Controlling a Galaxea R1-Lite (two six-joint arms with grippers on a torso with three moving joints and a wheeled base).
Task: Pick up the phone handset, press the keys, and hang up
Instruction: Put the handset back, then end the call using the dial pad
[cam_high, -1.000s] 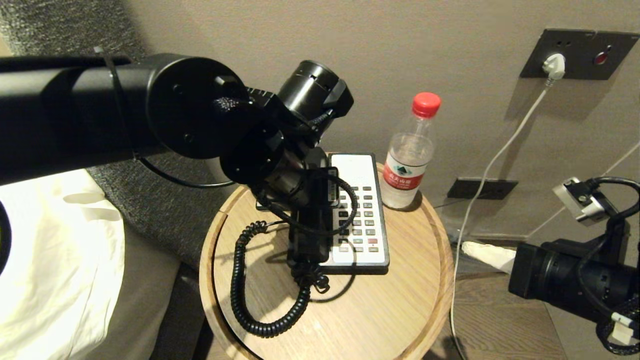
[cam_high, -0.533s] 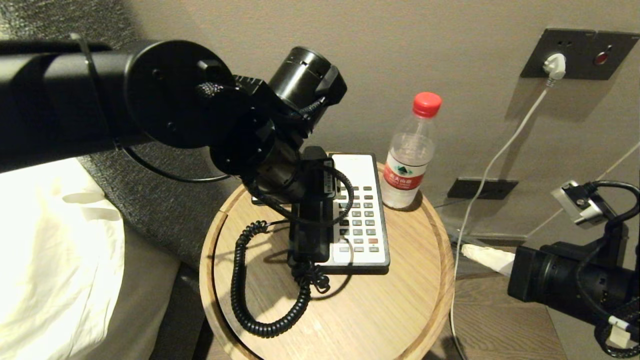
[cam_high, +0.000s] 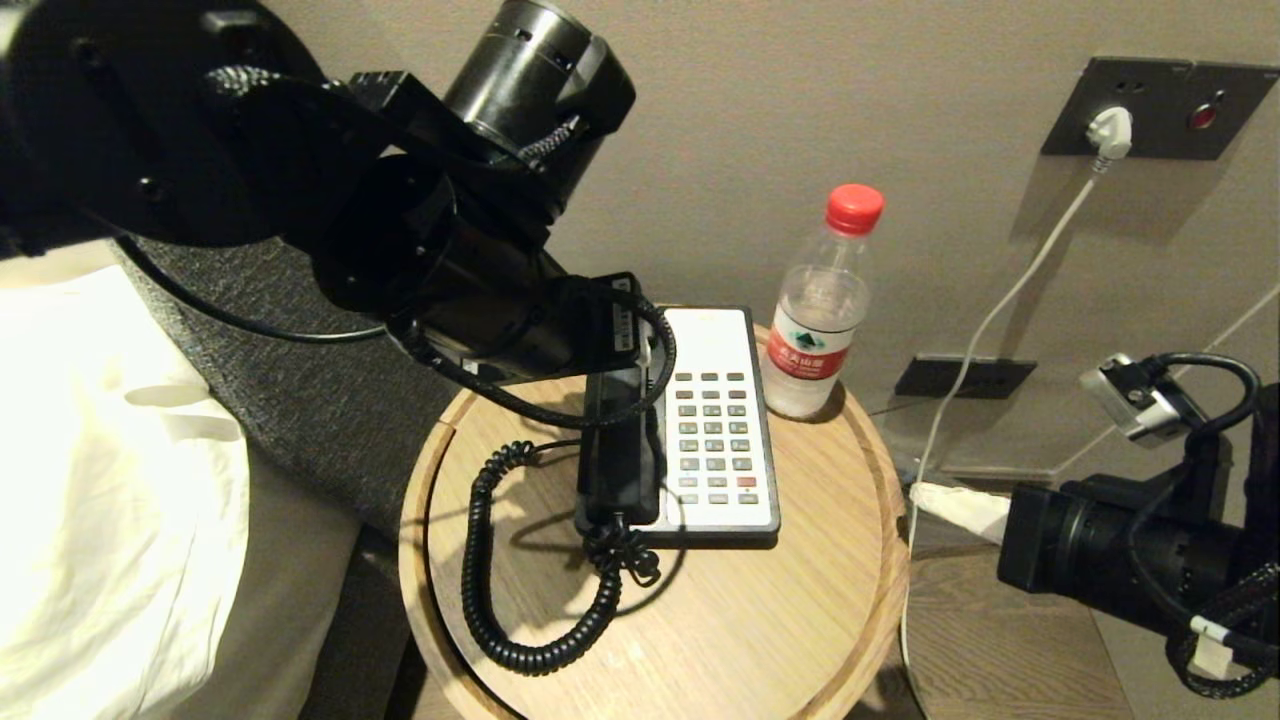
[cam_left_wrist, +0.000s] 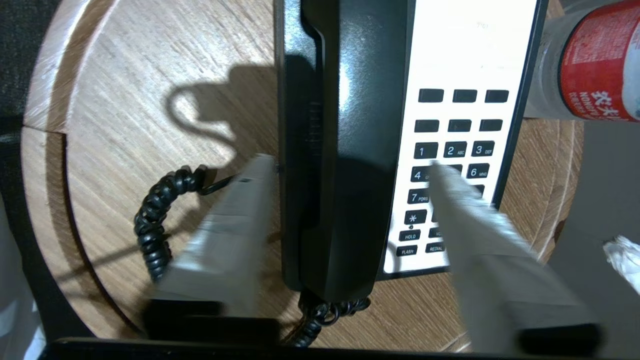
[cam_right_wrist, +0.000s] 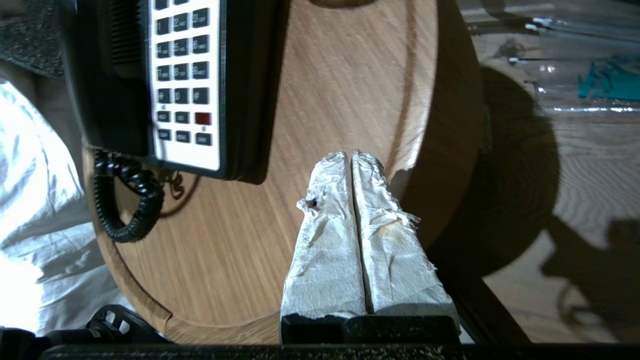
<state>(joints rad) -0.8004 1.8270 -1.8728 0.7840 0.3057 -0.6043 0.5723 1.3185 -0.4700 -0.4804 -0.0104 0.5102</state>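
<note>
The long black plastic phone handset (cam_high: 620, 455) lies in its cradle along the left side of the black-and-white phone base (cam_high: 715, 430), which sits on the round light-wood side table (cam_high: 780, 620). Its coiled black cord (cam_high: 500, 580) loops across the tabletop from the handset's near end. The left gripper (cam_left_wrist: 345, 167) hangs above the handset with its pale wrapped fingers (cam_left_wrist: 240, 210) spread apart, one over the bare wood beside the handset and the other over the grey number keys (cam_left_wrist: 452, 150); they straddle the handset without touching it, so the pincer is released and grasps nothing. The right gripper (cam_right_wrist: 352, 155) sits low at the table's right edge, its two paper-wrapped fingers pressed flat together, clenched and empty. A clear plastic water bottle with a red cap and red label (cam_high: 820, 320) stands just beside the phone base at the back of the table. A white cable (cam_high: 985, 330) runs down from a white plug in the dark wall socket plate (cam_high: 1150, 110).
</note>
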